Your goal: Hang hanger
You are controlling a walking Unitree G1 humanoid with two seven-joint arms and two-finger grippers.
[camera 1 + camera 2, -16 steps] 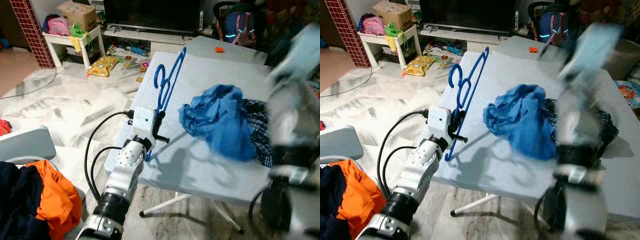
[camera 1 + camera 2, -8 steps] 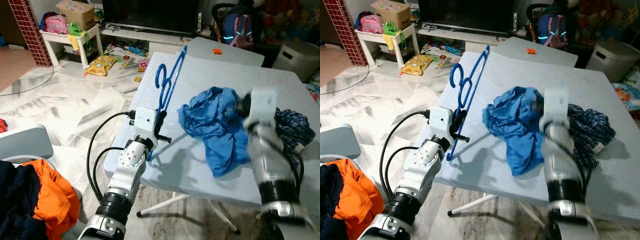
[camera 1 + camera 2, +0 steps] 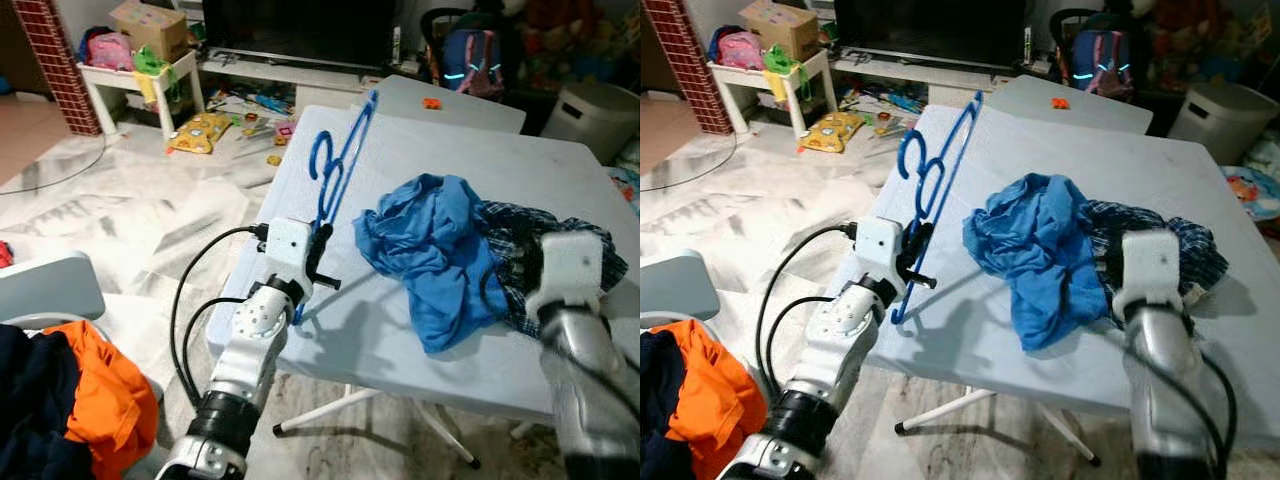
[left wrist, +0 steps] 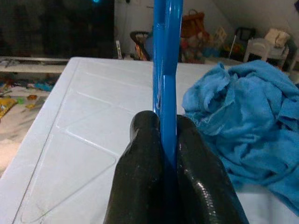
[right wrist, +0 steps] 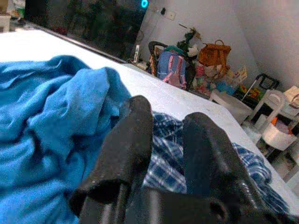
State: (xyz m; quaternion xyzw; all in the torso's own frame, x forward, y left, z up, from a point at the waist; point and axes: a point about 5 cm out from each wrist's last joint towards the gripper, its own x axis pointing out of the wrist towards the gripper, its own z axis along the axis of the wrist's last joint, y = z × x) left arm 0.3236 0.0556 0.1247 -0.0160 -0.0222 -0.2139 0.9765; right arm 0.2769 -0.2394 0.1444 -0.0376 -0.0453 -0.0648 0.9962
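**Operator:** Which way does the hanger lie from the tool right now?

**Spotter:** Your left gripper (image 4: 164, 140) already has it. The two black fingers (image 4: 140, 154) are pinched flat against the blue hanger (image 3: 335, 170), clamping the lower end of its frame. From that grip the long axis runs up and away from you, over the left side of the white table (image 3: 470, 160), with the hook end at the far top.

**Operator:** And the clothes?

**Spotter:** The blue shirt (image 3: 430, 240) sits crumpled mid-table, to the right of the hanger and apart from it. The plaid shirt (image 3: 1185, 245) lies just to the right of it, partly tucked under.

**Operator:** Where's my right side?

**Spotter:** Your right gripper (image 5: 163, 154) hovers low over the seam where the blue cloth meets the plaid. Its fingers stand narrowly parted with plaid cloth between them. That arm is clearly the nearer one to the garments; the left is nearer only to the hanger.

**Operator:** So what does the next move turn on?

**Spotter:** I'd judge it's the hanger's tilt: the shoulders point away from the blue shirt, so you'd have to swing that long axis rightward toward the cloth while your right side lifts a collar to meet it
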